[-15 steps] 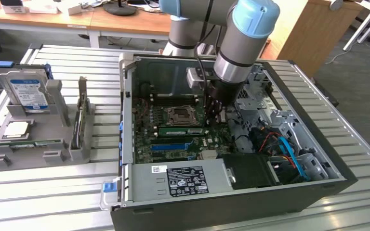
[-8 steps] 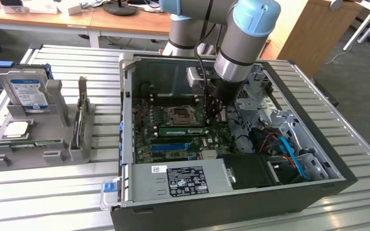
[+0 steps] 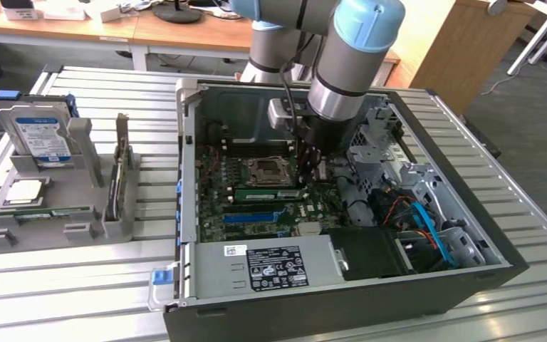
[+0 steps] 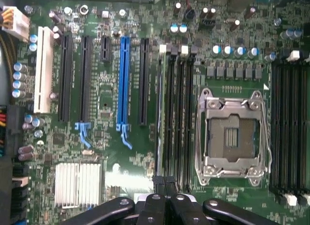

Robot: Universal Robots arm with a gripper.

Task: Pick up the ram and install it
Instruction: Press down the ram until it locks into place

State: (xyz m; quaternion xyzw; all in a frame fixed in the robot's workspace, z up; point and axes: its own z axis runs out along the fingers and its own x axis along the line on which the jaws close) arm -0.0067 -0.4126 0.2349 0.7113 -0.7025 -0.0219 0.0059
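A ram stick (image 3: 268, 194) sits in a memory slot of the motherboard, just beside the empty processor socket (image 3: 266, 171). In the wrist view the ram (image 4: 159, 118) shows edge-on as a thin line in the outermost black slot. My gripper (image 3: 316, 167) hangs inside the open computer case over one end of that slot row. Its black fingertips (image 4: 164, 182) are shut against each other, right at the end of the ram, and nothing shows between them. I cannot tell whether they touch the stick. Another green stick (image 3: 40, 211) lies in the grey holder outside the case.
The grey holder (image 3: 112, 226), on the exterior view's left, also carries a hard drive (image 3: 36, 135), a silver processor chip (image 3: 25, 189) and an upright dark card (image 3: 119, 171). Inside the case are the power supply (image 3: 268, 267), cables (image 3: 426, 221) and drive cage (image 3: 378, 142). A blue slot (image 4: 124, 80) lies near the ram.
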